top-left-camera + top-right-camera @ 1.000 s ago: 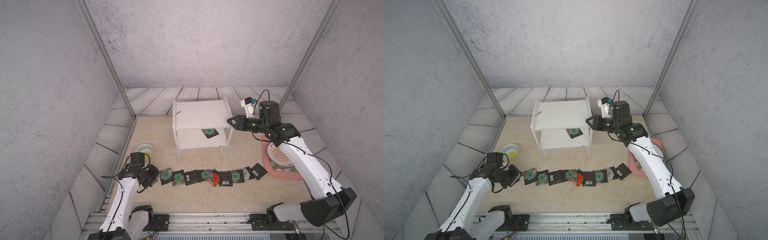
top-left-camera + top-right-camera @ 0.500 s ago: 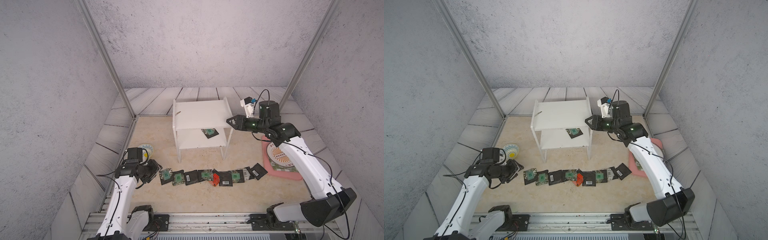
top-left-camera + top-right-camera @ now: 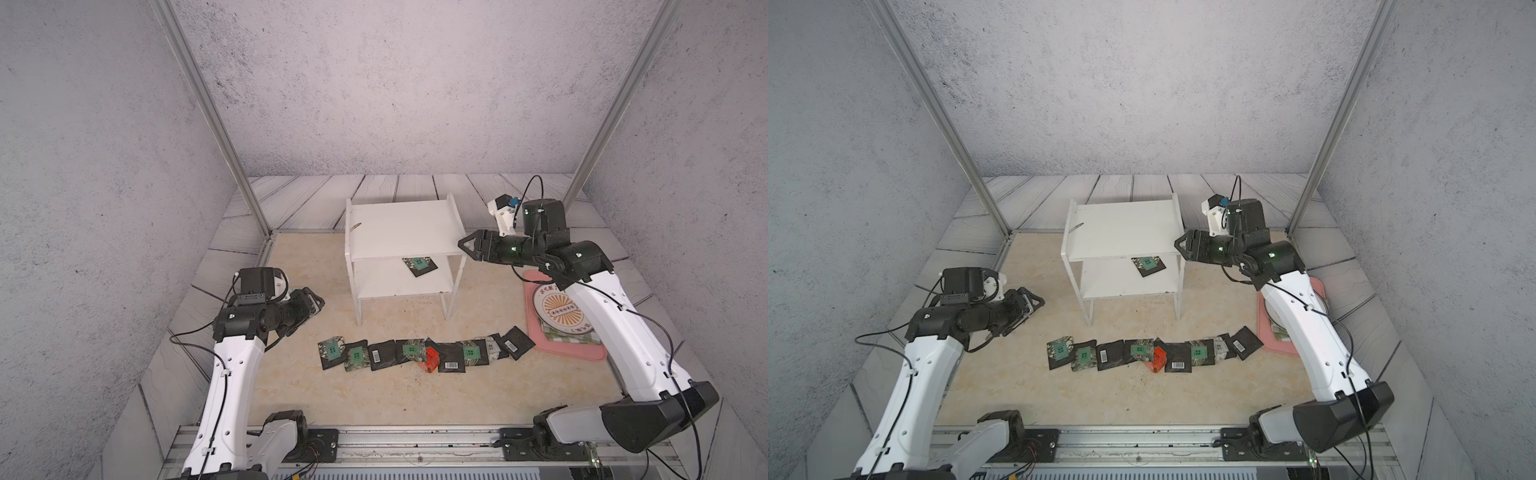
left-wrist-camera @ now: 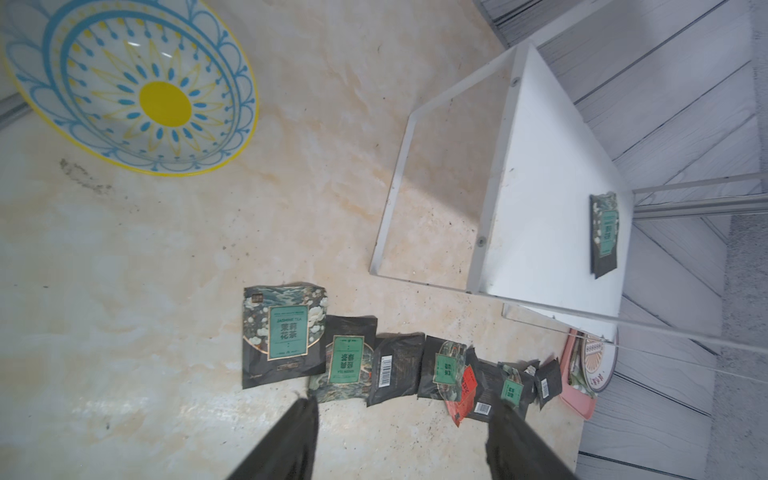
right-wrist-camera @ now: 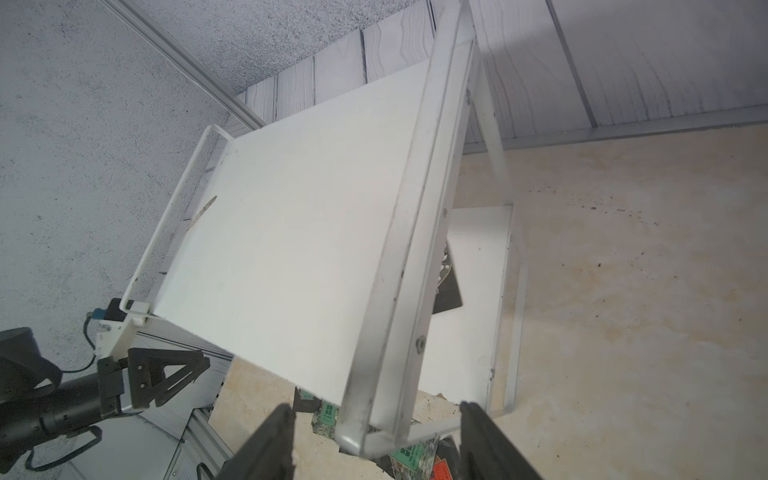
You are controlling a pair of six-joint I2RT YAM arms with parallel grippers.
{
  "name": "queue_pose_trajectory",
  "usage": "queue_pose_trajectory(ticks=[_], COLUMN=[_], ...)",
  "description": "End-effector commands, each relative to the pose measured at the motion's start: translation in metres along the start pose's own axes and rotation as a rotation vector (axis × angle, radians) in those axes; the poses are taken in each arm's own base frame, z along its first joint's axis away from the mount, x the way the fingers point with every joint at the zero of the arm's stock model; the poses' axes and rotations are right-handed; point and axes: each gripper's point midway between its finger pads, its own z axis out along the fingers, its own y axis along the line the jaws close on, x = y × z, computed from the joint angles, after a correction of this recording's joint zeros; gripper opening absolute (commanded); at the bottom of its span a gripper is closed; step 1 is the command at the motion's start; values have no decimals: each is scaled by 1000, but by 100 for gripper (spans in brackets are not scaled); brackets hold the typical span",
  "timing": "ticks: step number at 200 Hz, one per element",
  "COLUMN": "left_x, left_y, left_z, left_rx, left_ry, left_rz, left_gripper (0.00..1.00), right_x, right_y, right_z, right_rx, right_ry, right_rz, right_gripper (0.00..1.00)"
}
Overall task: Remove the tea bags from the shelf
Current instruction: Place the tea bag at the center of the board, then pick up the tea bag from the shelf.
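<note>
The white two-tier shelf (image 3: 401,232) (image 3: 1121,226) stands mid-floor. One black tea bag with a green label (image 3: 419,264) (image 3: 1148,264) (image 4: 603,232) lies on its lower board, near the right side. Several more tea bags (image 3: 415,351) (image 4: 345,361) lie in a row on the floor in front of the shelf. My right gripper (image 3: 467,245) (image 5: 376,409) is open beside the shelf's right panel at top-board height, the panel's front corner showing between its fingers. My left gripper (image 3: 313,305) (image 4: 403,405) is open and empty, left of the row.
A blue and yellow patterned bowl (image 4: 129,83) sits on the floor under my left wrist. A pink tray (image 3: 582,353) holding a round plate (image 3: 559,307) lies at the right, under my right arm. Metal posts (image 3: 216,124) stand at the back corners.
My left arm has drawn back from the row's left end towards the bowl, and its jaws have opened. My right gripper's jaws have opened and it has edged away from the shelf.
</note>
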Motion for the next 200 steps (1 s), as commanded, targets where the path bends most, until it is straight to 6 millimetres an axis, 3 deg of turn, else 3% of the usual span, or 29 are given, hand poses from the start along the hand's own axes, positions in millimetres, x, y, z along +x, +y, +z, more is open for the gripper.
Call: queue_pose_trajectory(ticks=[1, 35, 61, 90, 128, 200], left_x=[-2, -12, -17, -17, -14, -11], left_y=[-25, -52, -70, -77, -70, -73], left_z=[-12, -25, -32, -29, -17, -7], left_rx=[80, 158, 219, 261, 271, 306], left_ry=[9, -11, -19, -11, -14, 0], left_rz=[79, 134, 157, 148, 117, 103], left_gripper=[72, 74, 77, 77, 77, 76], right_x=[-9, -14, -16, -12, -2, 15], right_y=[-3, -19, -44, -71, -102, -128], right_z=[-18, -33, -43, -42, -18, 55], right_rx=[38, 65, 85, 99, 118, -17], right_ry=[-30, -50, -78, -88, -58, 64], right_rz=[-6, 53, 136, 216, 282, 370], right_gripper=[69, 71, 74, 76, 77, 84])
